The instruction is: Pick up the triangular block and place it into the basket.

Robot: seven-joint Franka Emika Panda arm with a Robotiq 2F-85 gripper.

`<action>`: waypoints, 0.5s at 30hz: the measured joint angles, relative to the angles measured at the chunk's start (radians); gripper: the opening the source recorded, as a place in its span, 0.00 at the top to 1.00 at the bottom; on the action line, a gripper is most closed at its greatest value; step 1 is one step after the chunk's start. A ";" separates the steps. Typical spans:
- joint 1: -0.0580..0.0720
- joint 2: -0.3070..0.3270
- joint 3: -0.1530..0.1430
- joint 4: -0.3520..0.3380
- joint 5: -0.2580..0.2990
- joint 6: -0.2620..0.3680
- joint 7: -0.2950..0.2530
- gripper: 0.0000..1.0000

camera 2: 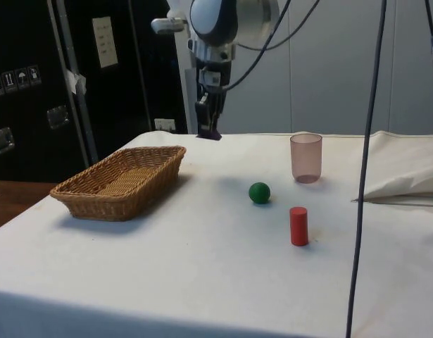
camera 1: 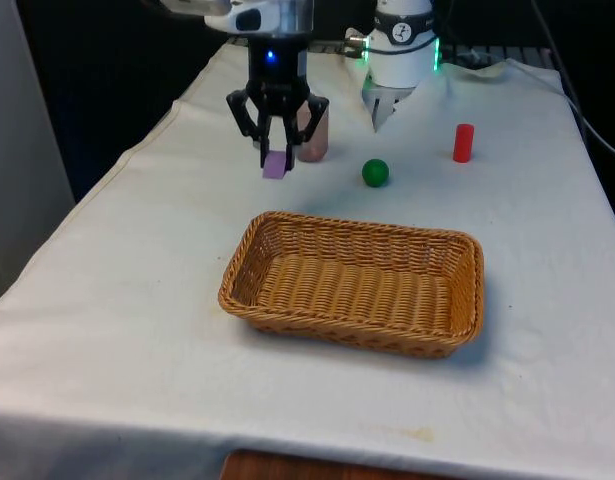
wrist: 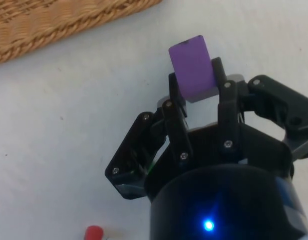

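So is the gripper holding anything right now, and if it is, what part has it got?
Yes. The gripper holds the purple block off the table, its fingers pinching the block's two opposite sides at one end; the other end sticks out beyond them.

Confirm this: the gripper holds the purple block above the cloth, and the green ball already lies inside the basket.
Not quite. The gripper does hold the purple block above the cloth, but the green ball lies on the cloth beyond the basket, not inside it. The front view shows this.
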 measured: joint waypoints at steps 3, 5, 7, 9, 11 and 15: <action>0.000 -0.010 0.000 0.015 -0.019 -0.022 0.014 0.67; 0.000 -0.015 0.000 0.025 -0.032 -0.037 0.024 0.67; 0.000 -0.020 0.000 0.035 -0.044 -0.052 0.034 0.67; 0.000 -0.026 0.000 0.044 -0.054 -0.066 0.043 0.67; 0.000 -0.033 0.000 0.053 -0.062 -0.079 0.048 0.67; 0.001 -0.045 0.000 0.074 -0.082 -0.112 0.063 0.67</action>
